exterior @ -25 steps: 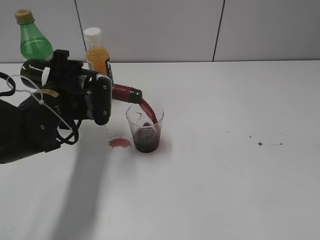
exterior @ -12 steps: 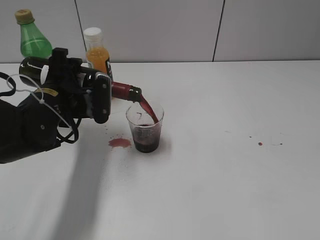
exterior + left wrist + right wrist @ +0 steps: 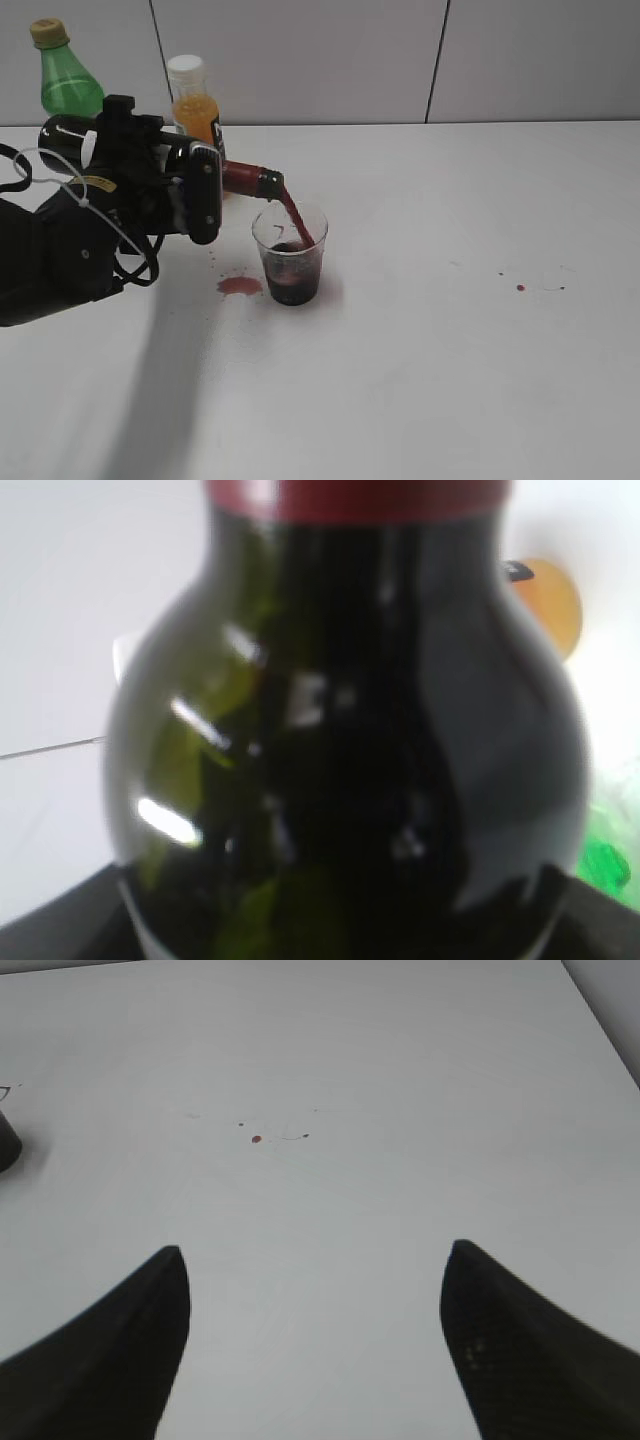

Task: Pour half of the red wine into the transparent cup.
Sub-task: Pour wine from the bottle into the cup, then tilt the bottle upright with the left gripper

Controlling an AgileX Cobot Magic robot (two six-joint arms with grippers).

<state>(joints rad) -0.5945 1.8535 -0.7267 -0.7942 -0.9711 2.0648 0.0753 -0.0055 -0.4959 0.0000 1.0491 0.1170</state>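
From outside, my left gripper point(image 3: 190, 195) clamped the dark-green glass wine bottle point(image 3: 245, 180), pouring into the clear plastic cup point(image 3: 290, 255); next, tip it upright. My left wrist showed mostly the bottle. My right gripper point(image 3: 315, 1335) gaped empty.

Wine bottle point(image 3: 345, 740) blurred and cropped by the top and bottom edges in left wrist view; its body largely hidden behind left end effector point(image 3: 190, 195) in exterior view; label unreadable.
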